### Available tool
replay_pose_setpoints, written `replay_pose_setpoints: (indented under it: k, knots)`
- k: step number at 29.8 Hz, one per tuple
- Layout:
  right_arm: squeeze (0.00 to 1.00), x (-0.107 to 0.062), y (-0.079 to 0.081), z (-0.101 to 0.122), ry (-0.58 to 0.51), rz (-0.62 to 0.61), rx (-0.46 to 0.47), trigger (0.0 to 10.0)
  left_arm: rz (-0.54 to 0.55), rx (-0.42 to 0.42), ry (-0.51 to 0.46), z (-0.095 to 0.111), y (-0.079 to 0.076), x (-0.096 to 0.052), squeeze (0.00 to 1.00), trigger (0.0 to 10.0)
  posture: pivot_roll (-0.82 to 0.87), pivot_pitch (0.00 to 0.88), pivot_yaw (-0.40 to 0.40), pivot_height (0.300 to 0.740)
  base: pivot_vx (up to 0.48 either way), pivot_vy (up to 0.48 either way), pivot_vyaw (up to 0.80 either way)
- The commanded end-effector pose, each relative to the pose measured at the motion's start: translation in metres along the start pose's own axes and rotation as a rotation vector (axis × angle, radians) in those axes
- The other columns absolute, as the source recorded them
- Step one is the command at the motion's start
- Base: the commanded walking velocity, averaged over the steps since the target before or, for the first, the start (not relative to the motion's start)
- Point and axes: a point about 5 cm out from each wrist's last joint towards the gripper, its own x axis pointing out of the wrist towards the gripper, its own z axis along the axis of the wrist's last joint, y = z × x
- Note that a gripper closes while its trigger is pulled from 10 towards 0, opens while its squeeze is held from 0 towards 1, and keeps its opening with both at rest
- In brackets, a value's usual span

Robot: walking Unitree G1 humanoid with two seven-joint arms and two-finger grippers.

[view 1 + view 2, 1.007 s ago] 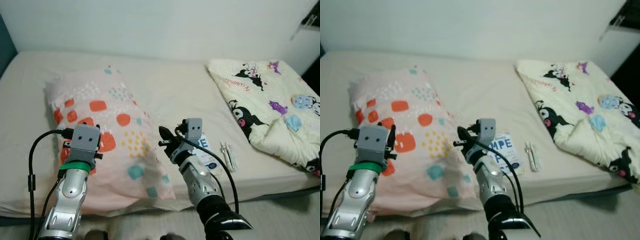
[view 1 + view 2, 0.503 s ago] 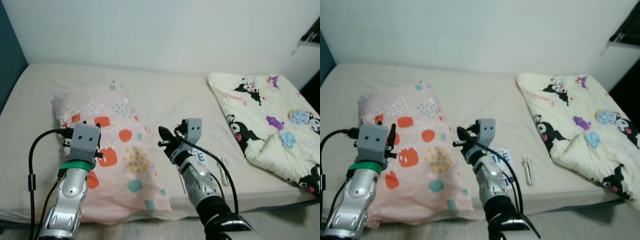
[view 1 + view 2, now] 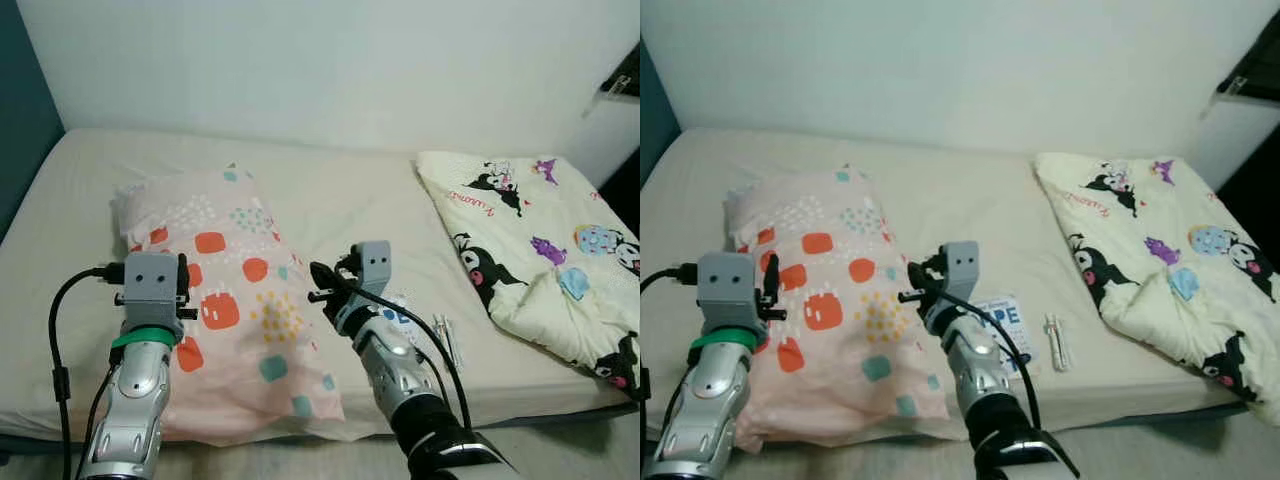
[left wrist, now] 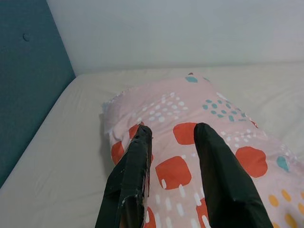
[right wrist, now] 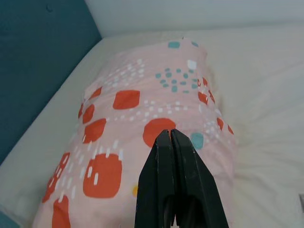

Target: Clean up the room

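Observation:
A pink pillow (image 3: 235, 300) with orange and teal spots lies on the left half of the bed (image 3: 340, 190). My left gripper (image 4: 174, 129) hovers over the pillow's near left part, open, with nothing between its fingers. My right gripper (image 3: 317, 282) is shut and empty, held above the pillow's right edge and pointing toward it. In the right wrist view its closed tips (image 5: 167, 134) sit over the spotted pillow. A cream blanket (image 3: 540, 240) with a cartoon print lies crumpled on the bed's right side.
A small packet (image 3: 1002, 318) with blue letters and a thin white item (image 3: 1057, 342) lie on the sheet between the pillow and the blanket. A teal wall panel (image 3: 20, 120) borders the bed on the left. A white wall runs behind it.
The camera has shifted, so more of the bed's far side and the teal panel shows. Both arms hold nearly the same pose, the left one slightly lower in the picture.

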Motion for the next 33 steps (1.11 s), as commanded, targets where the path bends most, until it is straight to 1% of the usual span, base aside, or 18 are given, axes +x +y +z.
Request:
replay_pose_setpoints:
  k: [1, 3, 6, 10, 17, 18, 20, 26, 29, 31, 33]
  knots:
    - [0.00, -0.005, -0.004, -0.009, 0.037, -0.025, -0.007, 10.0, -0.007, 0.006, 0.030, -0.006, -0.002, -0.004, 0.00, 10.0, 0.12, 0.000, -0.098, 0.740, 0.000, 0.000, 0.80]
    - [0.00, -0.005, -0.004, -0.010, 0.038, -0.024, -0.008, 10.0, -0.007, 0.007, 0.030, -0.006, -0.002, -0.004, 0.00, 10.0, 0.12, 0.000, -0.098, 0.740, 0.000, 0.000, 0.80]
    - [0.00, -0.005, -0.003, -0.010, 0.039, -0.019, -0.013, 10.0, -0.008, 0.008, 0.031, -0.006, -0.003, -0.004, 0.00, 10.0, 0.12, 0.000, -0.097, 0.740, 0.000, -0.349, 0.80]
    - [0.00, -0.005, 0.000, -0.011, 0.046, -0.003, -0.029, 10.0, -0.004, 0.003, 0.034, -0.006, -0.002, -0.004, 0.00, 10.0, 0.12, 0.000, -0.097, 0.740, 0.000, -0.428, 0.80]
    - [0.00, -0.005, 0.000, -0.012, 0.054, 0.001, -0.030, 10.0, 0.007, 0.000, 0.039, -0.006, -0.001, -0.004, 0.00, 10.0, 0.12, 0.000, -0.099, 0.740, 0.000, -0.443, 0.80]
    - [0.00, -0.005, -0.001, -0.012, 0.057, -0.005, -0.005, 10.0, 0.010, -0.001, 0.040, -0.006, 0.000, -0.005, 0.00, 10.0, 0.13, 0.000, -0.109, 0.740, 0.000, -0.439, 0.00]
    - [0.00, -0.004, -0.001, -0.012, 0.058, -0.007, 0.006, 10.0, 0.019, -0.004, 0.041, -0.006, 0.002, -0.006, 0.00, 10.0, 0.13, 0.000, -0.109, 0.740, 0.000, -0.439, 0.00]
    - [0.00, -0.003, 0.002, -0.012, 0.060, 0.006, -0.001, 10.0, 0.038, -0.007, 0.043, -0.006, 0.006, -0.007, 0.00, 10.0, 0.13, 0.000, -0.114, 0.740, 0.000, -0.400, 0.00]
    - [0.00, -0.003, 0.003, -0.012, 0.062, 0.008, -0.003, 10.0, 0.061, -0.031, 0.065, -0.007, 0.009, -0.007, 0.00, 10.0, 0.13, 0.000, -0.116, 0.740, 0.000, 0.000, 0.00]
    - [0.00, -0.003, 0.003, -0.012, 0.062, 0.008, -0.003, 10.0, 0.061, -0.031, 0.065, -0.007, 0.009, -0.007, 0.00, 10.0, 0.13, 0.000, -0.116, 0.740, 0.000, 0.000, 0.00]
    - [0.00, -0.002, 0.002, -0.011, 0.061, 0.009, -0.001, 10.0, 0.077, -0.060, 0.076, -0.008, 0.012, -0.007, 0.00, 10.0, 0.13, 0.000, -0.115, 0.740, 0.000, 0.229, 0.00]
